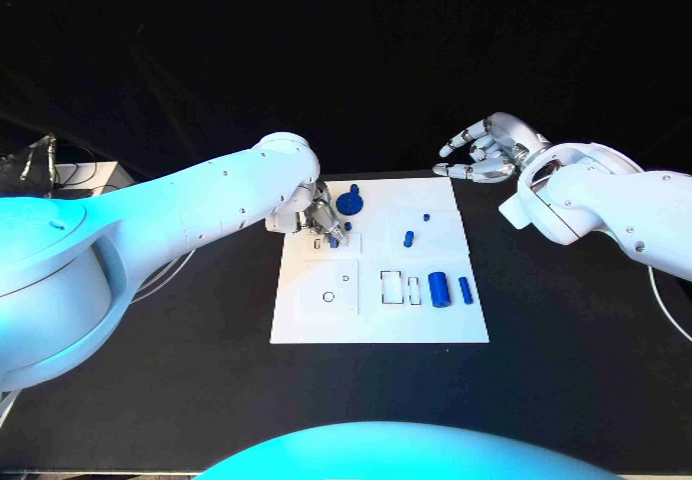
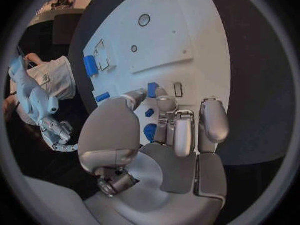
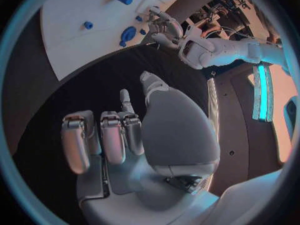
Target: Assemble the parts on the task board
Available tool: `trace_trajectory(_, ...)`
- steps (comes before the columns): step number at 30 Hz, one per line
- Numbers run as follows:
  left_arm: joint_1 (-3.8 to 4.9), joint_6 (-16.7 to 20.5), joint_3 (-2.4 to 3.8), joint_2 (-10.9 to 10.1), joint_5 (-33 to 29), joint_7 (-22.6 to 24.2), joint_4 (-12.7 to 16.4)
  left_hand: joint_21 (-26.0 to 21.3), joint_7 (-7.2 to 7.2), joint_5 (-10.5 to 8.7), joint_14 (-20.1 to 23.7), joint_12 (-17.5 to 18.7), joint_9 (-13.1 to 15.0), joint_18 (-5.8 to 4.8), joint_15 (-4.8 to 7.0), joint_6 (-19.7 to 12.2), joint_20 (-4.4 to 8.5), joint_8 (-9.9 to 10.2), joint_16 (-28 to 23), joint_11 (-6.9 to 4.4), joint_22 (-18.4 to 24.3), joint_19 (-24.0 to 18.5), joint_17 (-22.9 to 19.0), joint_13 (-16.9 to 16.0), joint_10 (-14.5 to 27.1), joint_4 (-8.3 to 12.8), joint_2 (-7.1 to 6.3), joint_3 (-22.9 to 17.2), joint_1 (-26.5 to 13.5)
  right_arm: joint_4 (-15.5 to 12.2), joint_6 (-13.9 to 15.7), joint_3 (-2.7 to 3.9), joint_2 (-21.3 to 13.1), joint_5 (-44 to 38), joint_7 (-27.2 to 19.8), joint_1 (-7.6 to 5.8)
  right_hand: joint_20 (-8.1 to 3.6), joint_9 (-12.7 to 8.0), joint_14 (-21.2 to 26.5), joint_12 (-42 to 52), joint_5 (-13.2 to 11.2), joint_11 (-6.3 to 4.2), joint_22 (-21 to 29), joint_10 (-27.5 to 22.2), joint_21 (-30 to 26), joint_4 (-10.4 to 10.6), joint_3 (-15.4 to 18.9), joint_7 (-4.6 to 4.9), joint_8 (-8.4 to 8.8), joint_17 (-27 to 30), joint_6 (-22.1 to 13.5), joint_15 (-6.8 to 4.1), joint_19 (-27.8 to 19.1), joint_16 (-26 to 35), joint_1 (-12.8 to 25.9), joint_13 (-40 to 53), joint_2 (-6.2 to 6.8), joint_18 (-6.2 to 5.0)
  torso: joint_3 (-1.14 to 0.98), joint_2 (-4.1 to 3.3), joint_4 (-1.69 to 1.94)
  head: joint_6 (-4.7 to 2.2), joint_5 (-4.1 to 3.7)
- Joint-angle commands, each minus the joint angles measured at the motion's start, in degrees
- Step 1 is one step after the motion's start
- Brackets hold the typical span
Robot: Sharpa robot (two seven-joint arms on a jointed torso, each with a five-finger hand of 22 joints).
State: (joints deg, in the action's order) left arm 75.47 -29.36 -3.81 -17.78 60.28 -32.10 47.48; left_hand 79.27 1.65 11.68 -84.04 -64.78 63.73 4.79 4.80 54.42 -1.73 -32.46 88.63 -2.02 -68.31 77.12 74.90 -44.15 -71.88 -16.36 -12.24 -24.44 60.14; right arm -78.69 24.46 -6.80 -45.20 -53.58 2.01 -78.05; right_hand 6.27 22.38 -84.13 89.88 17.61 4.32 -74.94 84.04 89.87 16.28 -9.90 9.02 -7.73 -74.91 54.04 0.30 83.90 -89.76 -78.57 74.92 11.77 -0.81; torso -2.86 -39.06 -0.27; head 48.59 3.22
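The white task board (image 1: 378,318) lies in the middle of the black table. My left hand (image 1: 320,216) reaches down over its far left part, and thumb and a finger (image 2: 165,104) pinch a small blue part (image 2: 152,89) that touches the board, the same blue part (image 1: 333,241) seen from the head. A round blue part (image 1: 351,203) and a tiny blue part (image 1: 348,226) sit just beside that hand. Two small blue parts (image 1: 408,238) lie mid-board, and two larger blue cylinders (image 1: 438,289) lie at the right. My right hand (image 1: 490,148) hovers off the board's far right corner, fingers apart and holding nothing.
Rectangular slots (image 1: 392,286) and a round hole (image 1: 329,296) mark the board's near half. Bare black table (image 1: 159,380) surrounds the board. Cables and gear (image 1: 43,165) lie at the far left edge.
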Motion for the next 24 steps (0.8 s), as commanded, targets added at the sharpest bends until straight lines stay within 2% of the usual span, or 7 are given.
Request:
trace_trajectory(1, -0.38, 0.1, -0.08, -0.3, 2.4, -0.4, 0.1, -0.1, 0.47, -1.99, -5.0, -0.4, 0.1, -0.12, 0.10, 0.1, 0.18, 0.2, -0.2, 0.22, -0.1, 0.4, 12.0, 0.0, -0.1, -0.2, 0.25, 1.2, 0.1, -0.1, -0.3, 0.02, -0.1, -0.5, -0.5, 0.02, -0.18, 0.1, -5.7, -0.2, -0.3, 0.02, -15.1, 5.6, 0.1, 0.2, 0.2, 0.03, -0.30, -14.6, -0.5, -0.14, 6.1, -0.1, 0.5, 14.8, -0.12, 0.81, 0.00, 0.02, -0.02, 0.07, -0.03)
trace_trajectory(5, -0.38, 0.2, 0.05, -0.7, 2.7, -0.4, 0.5, 0.0, 0.45, -3.36, -5.1, -0.4, 0.2, -0.14, 0.11, 0.2, 0.19, 0.3, -0.2, 0.21, -0.2, 0.5, 12.1, 0.0, -0.1, -0.3, 0.57, 2.3, 0.0, 0.0, -0.3, 0.02, -0.1, -0.5, -0.5, 0.02, -0.18, 0.1, -5.7, -0.2, -0.3, 0.02, -15.1, 5.6, 0.1, 0.2, 0.2, 0.03, -0.30, -14.6, -0.5, -0.14, 6.1, -0.1, 0.5, 14.8, -0.12, 0.81, -0.03, 0.04, 0.02, 0.06, -0.02)
trace_trajectory(8, -0.38, 0.4, 0.13, -1.0, 2.8, -0.4, 0.9, 0.0, 0.41, -5.61, -5.0, -0.4, 0.3, -0.14, 0.14, 0.2, 0.21, 0.4, -0.2, 0.18, -0.2, 0.5, 12.0, 0.3, -0.1, -0.3, 1.05, 3.6, -0.1, 0.0, -0.3, 0.02, -0.1, -0.5, -0.5, 0.02, -0.18, 0.1, -5.7, -0.2, -0.3, 0.02, -15.1, 5.6, 0.1, 0.2, 0.2, 0.03, -0.30, -14.6, -0.5, -0.14, 6.1, -0.1, 0.5, 14.8, -0.12, 0.81, 0.02, 0.06, 0.07, -0.02, -0.06)
trace_trajectory(9, -0.38, 0.5, 0.15, -1.1, 2.9, -0.4, 1.1, -0.1, 0.39, -7.71, -5.0, -0.5, 0.3, -0.14, 0.15, 0.2, 0.21, 0.5, -0.3, 0.17, -0.3, 0.5, 11.9, 0.3, 0.0, -0.3, 1.45, 4.4, -0.1, 0.0, -0.4, 0.02, -0.1, -0.5, -0.5, 0.03, -0.18, 0.1, -5.7, -0.2, -0.3, 0.02, -15.1, 5.6, 0.1, 0.2, 0.2, 0.03, -0.30, -14.6, -0.5, -0.14, 6.1, -0.1, 0.5, 14.8, -0.12, 0.81, 0.02, 0.06, 0.07, -0.02, -0.05)
trace_trajectory(10, -0.38, 0.7, 0.18, -1.2, 2.9, -0.4, 1.3, -0.1, 0.39, -8.18, -5.0, -0.5, 0.3, -0.13, 0.15, 0.2, 0.22, 0.5, -0.3, 0.17, -0.2, 0.5, 11.9, 0.4, 0.0, -0.4, 1.56, 4.8, -0.1, 0.0, -0.4, 0.02, -0.1, -0.5, -0.5, 0.03, -0.18, 0.1, -5.7, -0.2, -0.3, 0.02, -15.1, 5.6, 0.1, 0.2, 0.2, 0.03, -0.30, -14.6, -0.5, -0.14, 6.1, -0.1, 0.5, 14.8, -0.12, 0.81, 0.02, 0.07, 0.07, -0.02, -0.03)
trace_trajectory(18, -0.38, 3.0, 0.55, -2.0, 2.2, 0.0, 2.9, -0.3, 0.41, -8.62, -4.9, -0.3, 0.4, -0.07, 0.14, 0.2, 0.22, 0.5, -0.4, 0.19, 0.1, 0.3, 11.6, 0.7, 0.1, -0.4, 1.66, 5.4, -0.4, 0.1, -0.4, 0.02, -0.1, -0.7, -0.5, 0.14, -0.18, 0.1, -5.7, -0.2, -0.3, 0.02, -15.1, 5.6, 0.1, 0.2, 0.2, 0.03, -0.30, -14.6, -0.5, -0.14, 6.1, -0.1, 0.5, 14.8, -0.12, 0.81, 0.03, 0.09, 0.05, -0.27, 0.04)
trace_trajectory(24, -0.38, 5.1, 2.01, -3.3, 0.4, 0.4, 4.9, -0.8, 0.53, -8.63, -4.7, 0.3, 0.4, 0.15, 0.05, -0.2, 0.17, 0.7, -0.9, 0.30, 1.1, -0.3, 10.8, 1.8, 0.8, -0.4, 1.67, 6.2, -0.4, 0.1, -0.4, 0.02, -0.3, -0.8, -0.5, 0.29, -0.18, 0.1, -5.7, -0.2, -0.3, 0.02, -15.1, 5.6, 0.1, 0.2, 0.2, 0.03, -0.30, -14.6, -0.5, -0.14, 6.1, -0.1, 0.5, 14.8, -0.12, 0.81, 0.01, 0.08, 0.11, -0.48, 0.07)
